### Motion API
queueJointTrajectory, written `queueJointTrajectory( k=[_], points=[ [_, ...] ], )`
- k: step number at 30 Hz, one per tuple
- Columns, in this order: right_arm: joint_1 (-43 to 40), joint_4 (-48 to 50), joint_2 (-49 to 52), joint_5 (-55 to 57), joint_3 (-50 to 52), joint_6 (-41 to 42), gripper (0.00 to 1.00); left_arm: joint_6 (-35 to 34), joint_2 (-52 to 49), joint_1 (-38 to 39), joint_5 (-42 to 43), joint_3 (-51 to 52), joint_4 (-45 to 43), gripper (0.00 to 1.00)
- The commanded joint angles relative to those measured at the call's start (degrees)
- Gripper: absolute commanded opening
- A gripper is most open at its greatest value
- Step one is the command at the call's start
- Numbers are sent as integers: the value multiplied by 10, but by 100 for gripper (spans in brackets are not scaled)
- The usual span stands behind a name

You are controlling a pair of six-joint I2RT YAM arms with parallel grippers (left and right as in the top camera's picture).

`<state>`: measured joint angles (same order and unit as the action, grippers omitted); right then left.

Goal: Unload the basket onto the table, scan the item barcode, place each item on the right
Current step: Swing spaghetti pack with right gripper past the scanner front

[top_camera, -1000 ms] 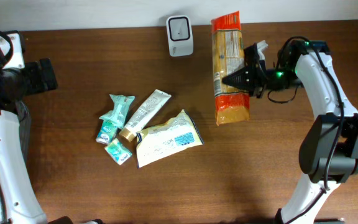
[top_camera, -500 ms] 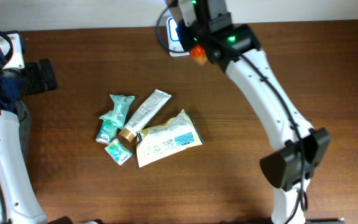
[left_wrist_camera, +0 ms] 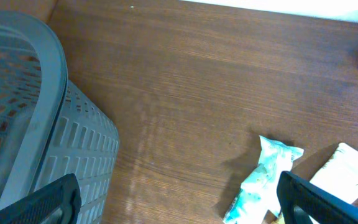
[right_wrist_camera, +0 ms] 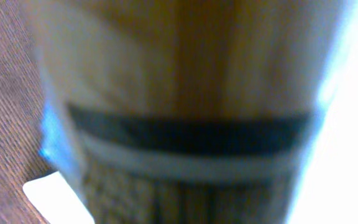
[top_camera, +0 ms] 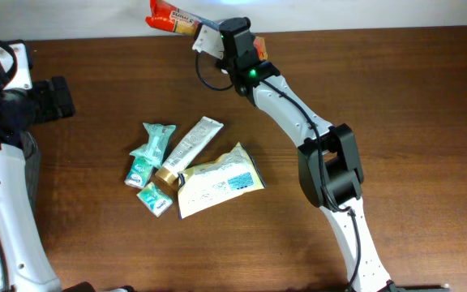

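From where I stand, the right arm is stretched across the table (top_camera: 412, 105) to its far edge, at about 12 o'clock. The right gripper (top_camera: 207, 34) is clamped on the middle of an orange packet (top_camera: 171, 15). The packet sticks out from the gripper toward 10 o'clock, tilted and lifted off the wood. Its far end lies past the table's back edge, over the pale strip behind it. The wrist camera on that arm sees almost nothing but the packet, close and blurred, with a dark band across it. A sliver of brown table shows at 9 o'clock in that view.

The left arm sits off at the 9 o'clock side of the table, well apart from everything else. The left gripper (left_wrist_camera: 179, 200) has its fingers (left_wrist_camera: 36, 202) spread wide, with nothing between them. It hangs over bare wood just beside a grey basket (left_wrist_camera: 42, 112), which fills the 9 o'clock side of its wrist view.

Near the middle of the table, toward 8 o'clock, lies a loose cluster of goods. It includes a green pouch (top_camera: 154, 142), and just beside that at 3 o'clock a white tube (top_camera: 191, 144) lying slantwise. A white and yellow bag (top_camera: 217, 182) sits at 5 o'clock of the tube. Two small green packs (top_camera: 139, 172) lie at the cluster's 7 o'clock end.
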<state>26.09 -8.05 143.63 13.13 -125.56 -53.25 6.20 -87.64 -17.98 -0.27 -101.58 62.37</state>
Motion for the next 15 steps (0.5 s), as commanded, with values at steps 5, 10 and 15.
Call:
queueJointTrajectory(
  k=[5, 10, 15],
  points=[
    [-20, 8, -21, 11, -21, -8, 4, -5, 2, -3, -2, -3, -1, 99],
    [-25, -37, -21, 4, -21, -82, 4, -5, 2, -3, -2, -3, -1, 99],
    [-25, -33, -24, -9, -21, -82, 4, -5, 2, -3, -2, -3, -1, 99]
  ],
)
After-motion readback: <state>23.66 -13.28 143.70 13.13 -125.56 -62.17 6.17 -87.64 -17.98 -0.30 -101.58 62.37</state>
